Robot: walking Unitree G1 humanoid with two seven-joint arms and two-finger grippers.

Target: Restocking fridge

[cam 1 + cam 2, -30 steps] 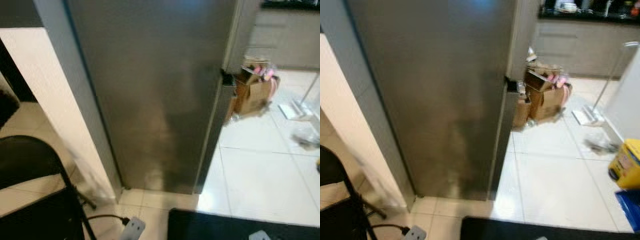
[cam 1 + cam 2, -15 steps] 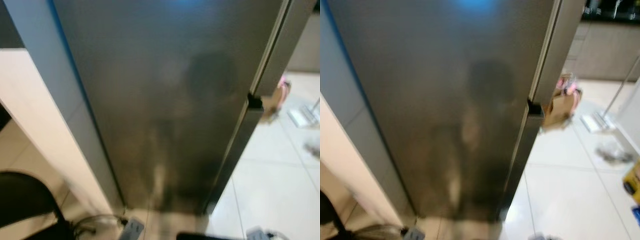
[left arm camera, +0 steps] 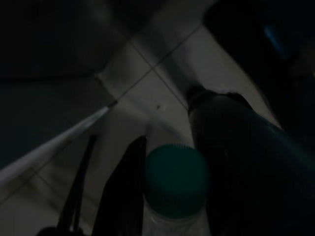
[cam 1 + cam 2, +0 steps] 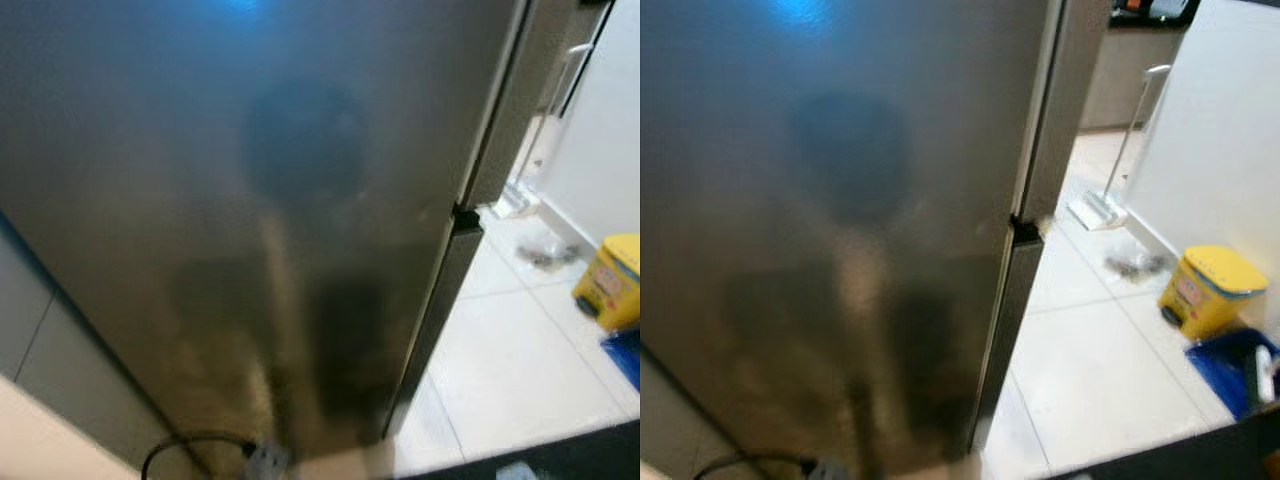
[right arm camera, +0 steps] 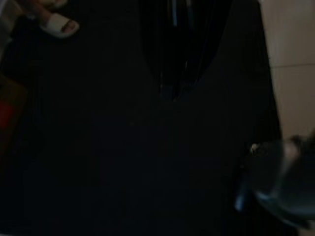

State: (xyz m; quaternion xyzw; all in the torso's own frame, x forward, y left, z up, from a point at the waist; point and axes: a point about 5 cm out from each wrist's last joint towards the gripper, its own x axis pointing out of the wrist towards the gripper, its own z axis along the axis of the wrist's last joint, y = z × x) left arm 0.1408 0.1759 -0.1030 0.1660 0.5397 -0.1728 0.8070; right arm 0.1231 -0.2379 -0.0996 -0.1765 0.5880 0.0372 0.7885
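The fridge door (image 4: 250,200) is brushed metal with a dull, hazy sheen. Glossy pale floor tiles (image 4: 1090,370) lie beside it. The yellow bin (image 4: 1206,290) looks like smooth plastic. Between the left gripper's fingers (image 3: 125,196), a clear plastic bottle (image 3: 172,216) wears a matt teal cap (image 3: 176,173).

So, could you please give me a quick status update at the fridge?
Left end effector holds a green-capped bottle. Right end effector hangs idle. Fridge door shut, close ahead. Power cord at its base.

Both eye views were softened by motion blur. A bluish glare and a dim dark reflection were carried on the tall brushed-steel fridge door (image 4: 260,220). The pale tiled floor (image 4: 1090,370) was brightly lit. Both wrist views were left very dark.
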